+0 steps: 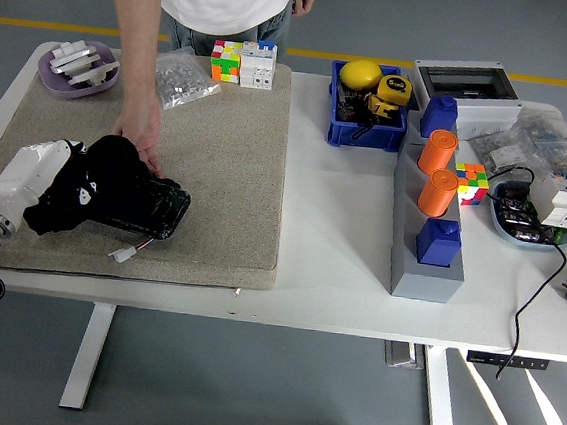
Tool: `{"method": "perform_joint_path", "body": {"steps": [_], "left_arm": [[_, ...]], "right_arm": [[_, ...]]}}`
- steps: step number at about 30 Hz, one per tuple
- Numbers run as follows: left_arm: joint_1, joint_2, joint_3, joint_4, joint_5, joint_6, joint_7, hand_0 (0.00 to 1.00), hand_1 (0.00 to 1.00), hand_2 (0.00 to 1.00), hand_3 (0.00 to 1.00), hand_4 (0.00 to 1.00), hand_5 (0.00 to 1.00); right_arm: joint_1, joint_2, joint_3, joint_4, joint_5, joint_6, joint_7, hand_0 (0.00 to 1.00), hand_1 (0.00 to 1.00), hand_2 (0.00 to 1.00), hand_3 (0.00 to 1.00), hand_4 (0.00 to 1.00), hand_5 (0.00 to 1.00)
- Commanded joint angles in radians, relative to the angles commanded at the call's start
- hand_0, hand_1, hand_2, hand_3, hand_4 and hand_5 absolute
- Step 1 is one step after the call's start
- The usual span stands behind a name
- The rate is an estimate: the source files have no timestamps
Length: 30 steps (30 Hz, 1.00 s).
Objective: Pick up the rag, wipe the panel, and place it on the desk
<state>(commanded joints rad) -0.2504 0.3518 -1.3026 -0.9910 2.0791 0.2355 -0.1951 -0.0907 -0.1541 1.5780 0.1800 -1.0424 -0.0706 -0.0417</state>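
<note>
A black rag (94,179) lies bunched over the left end of a shiny black panel (155,208) on the beige mat (228,167). My left hand (48,178), white-shelled, comes in from the lower left and is shut on the rag, its fingers buried in the cloth. A person at the far side reaches down, and the person's hand (145,131) rests on the panel's far edge just right of the rag. A small white plug (122,253) on a wire trails from the panel's near edge. My right hand does not show.
On the mat's far edge sit a purple dish (76,67) of metal parts, a plastic bag (183,74) and puzzle cubes (243,63). To the right stand a blue bin (367,110), a grey block (426,256) with orange cylinders, and cluttered parts with cables.
</note>
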Motion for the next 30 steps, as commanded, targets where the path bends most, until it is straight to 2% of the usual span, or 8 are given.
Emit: {"method": "perform_joint_path", "body": {"steps": [15,25,30], "left_arm": [[-0.006,0.02,-0.083,0.054,0.029,-0.014,0.023,0.263,0.238,0.527,0.444,0.215,0.002],[-0.014,0.025,-0.152,0.107,0.048,-0.011,0.016,0.264,0.243,0.527,0.444,0.219,0.002],[-0.037,0.028,-0.191,0.164,0.04,0.006,-0.013,0.263,0.244,0.527,0.444,0.219,0.002]], "right_arm": [[-0.001,0.001,0.005,0.0,0.003,0.0,-0.002,0.76,0.62,0.679,0.602,0.965,0.461],[0.0,0.001,0.011,0.0,0.0,-0.002,-0.004,0.761,0.62,0.679,0.603,0.965,0.461],[0.004,0.002,0.01,0.0,0.001,-0.002,-0.004,0.761,0.62,0.679,0.603,0.965,0.461]]}}
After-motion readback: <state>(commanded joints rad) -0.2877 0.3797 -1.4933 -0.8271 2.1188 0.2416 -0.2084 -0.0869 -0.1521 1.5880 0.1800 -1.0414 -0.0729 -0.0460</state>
